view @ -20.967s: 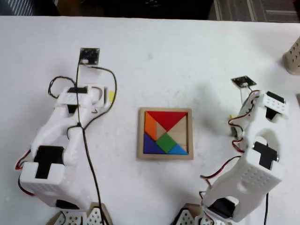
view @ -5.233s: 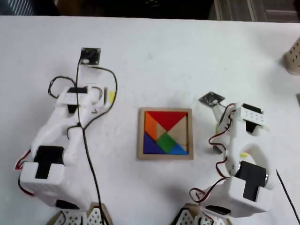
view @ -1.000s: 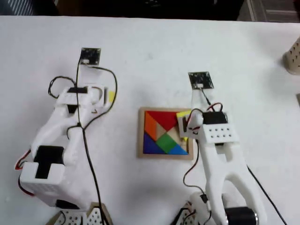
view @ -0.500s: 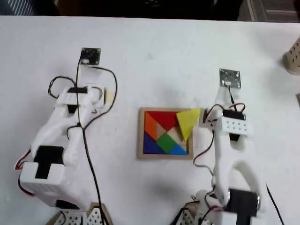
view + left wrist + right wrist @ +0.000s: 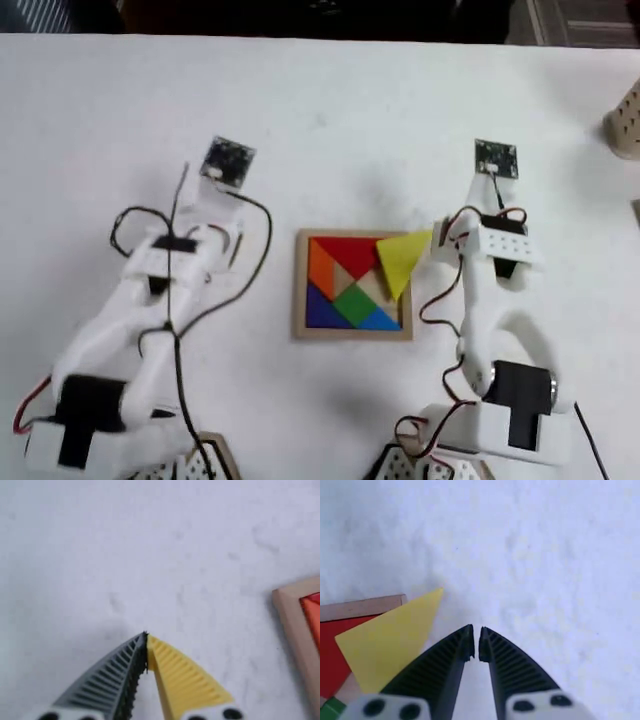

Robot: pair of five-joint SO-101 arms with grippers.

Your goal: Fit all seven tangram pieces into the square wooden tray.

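The square wooden tray (image 5: 300, 285) lies mid-table and holds red (image 5: 350, 252), orange (image 5: 320, 268), blue (image 5: 320, 308) and green (image 5: 354, 302) pieces. A yellow triangle (image 5: 402, 260) lies askew over the tray's right side, one corner poking past the rim (image 5: 395, 630). My right gripper (image 5: 475, 642) hovers over bare table just right of that triangle, its fingers together with nothing between them. Left of the tray, my left gripper (image 5: 145, 637) is shut and empty above the white table. The tray's corner (image 5: 292, 615) lies close beside it.
The left arm (image 5: 150, 290) stretches along the table's left side, the right arm (image 5: 495, 300) along the right. A pale perforated object (image 5: 627, 120) stands at the far right edge. White tabletop lies open behind the tray.
My right gripper has drawn away to the right of the tray, leaving the yellow triangle lying over the rim. The left arm has swung closer to the tray.
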